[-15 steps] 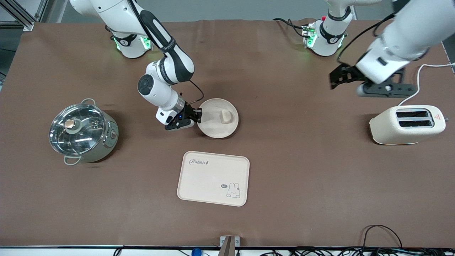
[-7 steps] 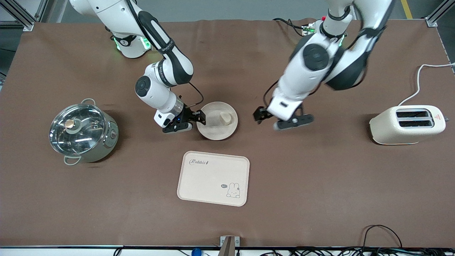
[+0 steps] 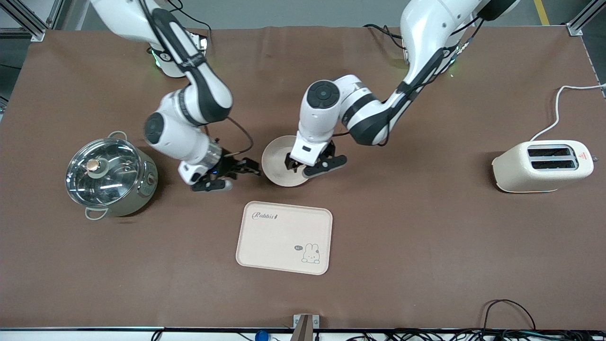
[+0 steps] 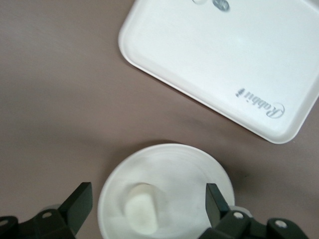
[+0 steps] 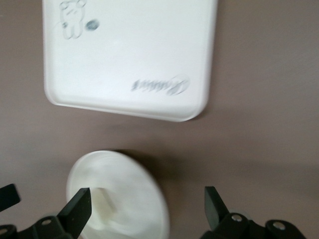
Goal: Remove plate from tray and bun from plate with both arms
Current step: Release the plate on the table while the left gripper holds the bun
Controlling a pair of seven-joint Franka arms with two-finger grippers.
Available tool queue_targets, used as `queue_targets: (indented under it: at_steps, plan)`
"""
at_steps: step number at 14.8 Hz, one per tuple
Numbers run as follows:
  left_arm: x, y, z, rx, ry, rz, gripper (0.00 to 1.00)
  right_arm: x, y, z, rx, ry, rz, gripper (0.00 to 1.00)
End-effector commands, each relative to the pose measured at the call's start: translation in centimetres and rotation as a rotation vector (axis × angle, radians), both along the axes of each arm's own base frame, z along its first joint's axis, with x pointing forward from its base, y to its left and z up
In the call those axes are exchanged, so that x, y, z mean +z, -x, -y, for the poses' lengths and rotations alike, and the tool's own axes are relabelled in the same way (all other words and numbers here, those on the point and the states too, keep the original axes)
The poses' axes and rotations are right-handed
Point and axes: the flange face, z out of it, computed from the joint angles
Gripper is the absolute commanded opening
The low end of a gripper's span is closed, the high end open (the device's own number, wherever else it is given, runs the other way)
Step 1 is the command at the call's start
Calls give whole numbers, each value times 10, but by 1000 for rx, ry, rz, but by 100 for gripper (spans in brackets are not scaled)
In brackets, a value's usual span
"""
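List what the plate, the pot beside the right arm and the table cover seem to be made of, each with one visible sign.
Plate: probably matte plastic or melamine; even cream surface, no glare.
Pot: polished metal body and, it seems, a glass lid; bright reflections, inside visible through the lid.
Table cover: likely brown fabric or paper sheet; dull, a crease near its edge.

The left arm reached from its base toward the table's middle, elbow bent, its wrist pointing down. The left gripper (image 3: 310, 166) hung low with its fingers (image 4: 79, 204) spread wide (nothing between them was gripped). The right arm bent sharply downward; the right gripper (image 3: 239, 171) stood open too, well above the table.
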Motion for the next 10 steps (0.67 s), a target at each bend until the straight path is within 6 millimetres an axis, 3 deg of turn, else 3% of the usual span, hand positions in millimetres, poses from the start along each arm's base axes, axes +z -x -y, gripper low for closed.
queue_targets:
  at_steps: [1,3,7,10]
  plan:
    - [-23,-3,11,27,18,17,100,72,-30,48,67,115,-39,100]
    - [-36,12,24,26,18,2,100,115,-51,89,56,149,-60,100]
    - [-60,26,21,49,-12,-36,100,180,-70,152,162,306,22,100]
    - [-80,40,14,14,-60,-35,100,208,-79,208,187,335,68,100]
